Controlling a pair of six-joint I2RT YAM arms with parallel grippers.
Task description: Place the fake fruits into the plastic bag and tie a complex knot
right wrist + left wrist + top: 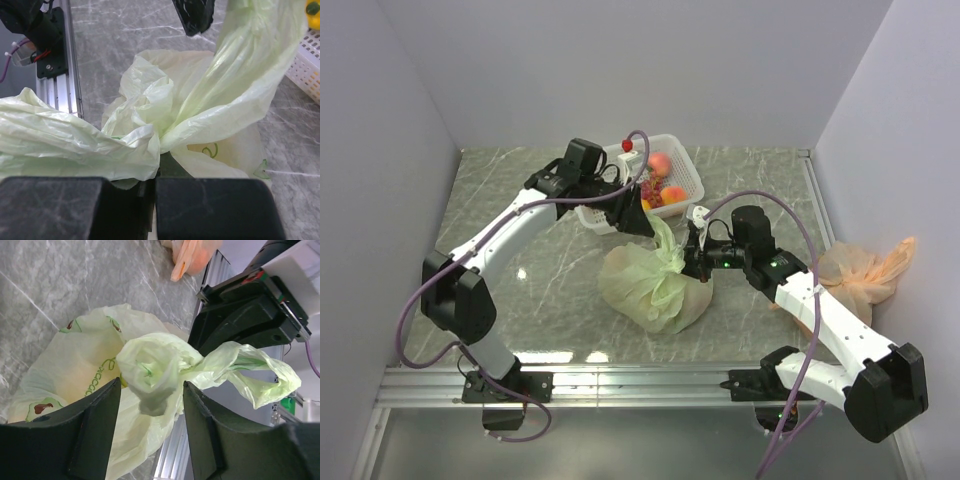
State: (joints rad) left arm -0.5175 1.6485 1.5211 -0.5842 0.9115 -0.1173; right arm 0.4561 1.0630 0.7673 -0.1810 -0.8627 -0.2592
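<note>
The plastic bag (645,292) sits filled on the marble surface (522,154), between both arms. The left gripper (644,226) has its jaws part open around one bunched handle (150,370). The right gripper (693,260) has its jaws nearly closed, pinching the other handle (75,145). The film is judged thin, soft, slippery and tear-prone, so it is best held at the gathered handles, not the body.
</note>
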